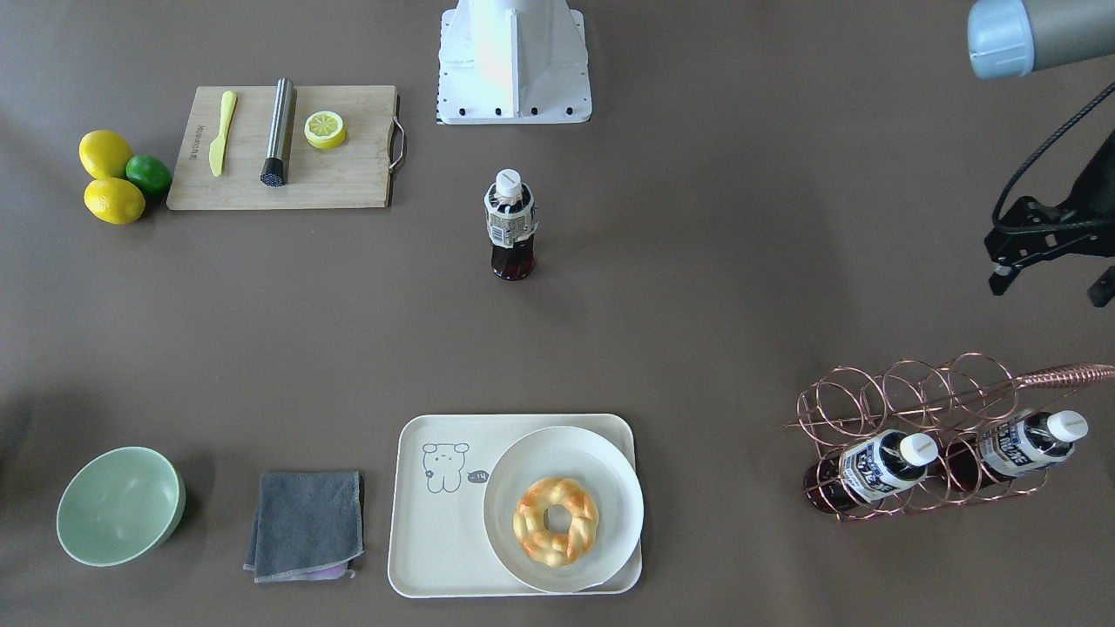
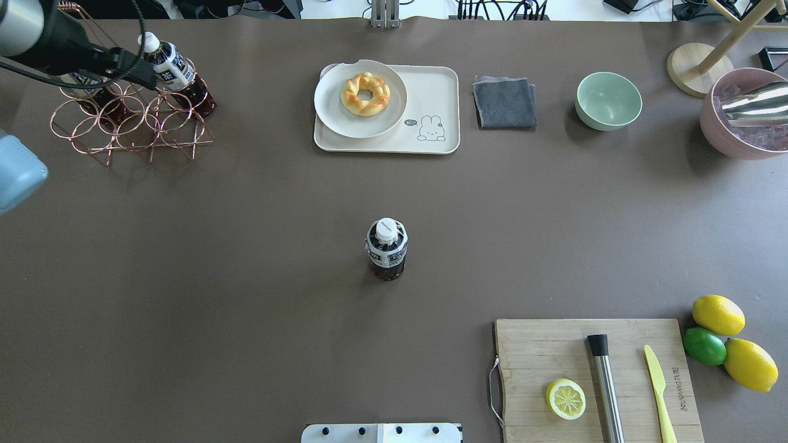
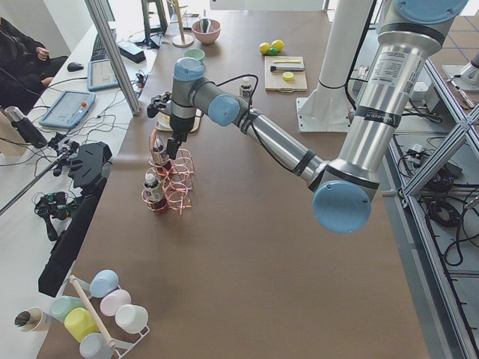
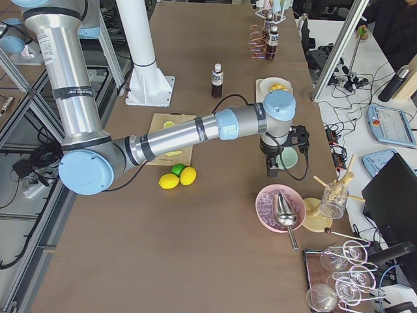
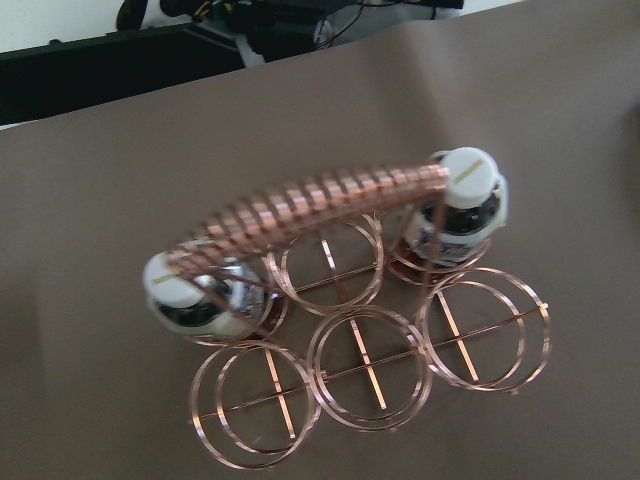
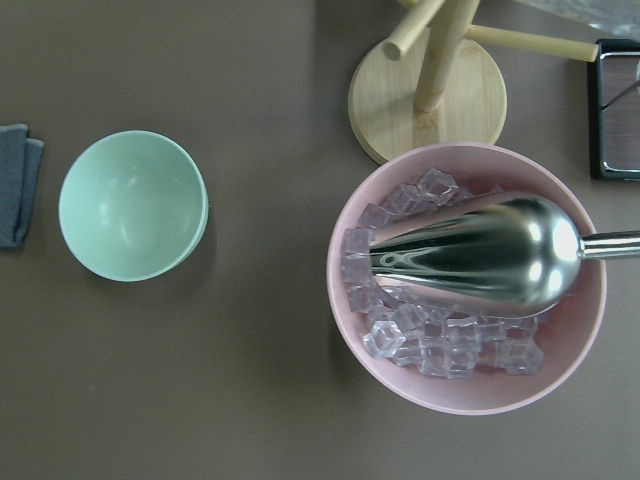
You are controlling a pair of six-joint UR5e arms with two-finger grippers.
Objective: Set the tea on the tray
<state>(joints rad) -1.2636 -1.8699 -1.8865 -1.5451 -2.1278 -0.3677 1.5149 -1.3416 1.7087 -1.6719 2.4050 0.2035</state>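
Observation:
One tea bottle (image 1: 510,225) with a white cap stands upright alone in the middle of the table, also in the overhead view (image 2: 386,248). Two lookalike bottles (image 1: 880,466) (image 1: 1028,442) stand in a copper wire rack (image 1: 915,396). The cream tray (image 1: 435,531) with the drawn bear holds a round white plate (image 1: 610,488) with a donut. My left gripper (image 1: 1051,287) hovers above the rack, its fingers apart and empty. My right gripper (image 4: 272,171) shows only in the exterior right view, above the green bowl and pink bowl; it is open and empty.
A wooden cutting board (image 2: 535,344) carries a knife, a steel rod and half a lemon; two lemons and a lime (image 2: 705,346) lie beside it. A grey cloth (image 2: 505,103), a green bowl (image 2: 608,100) and a pink ice bowl with scoop (image 2: 748,114) stand near the tray.

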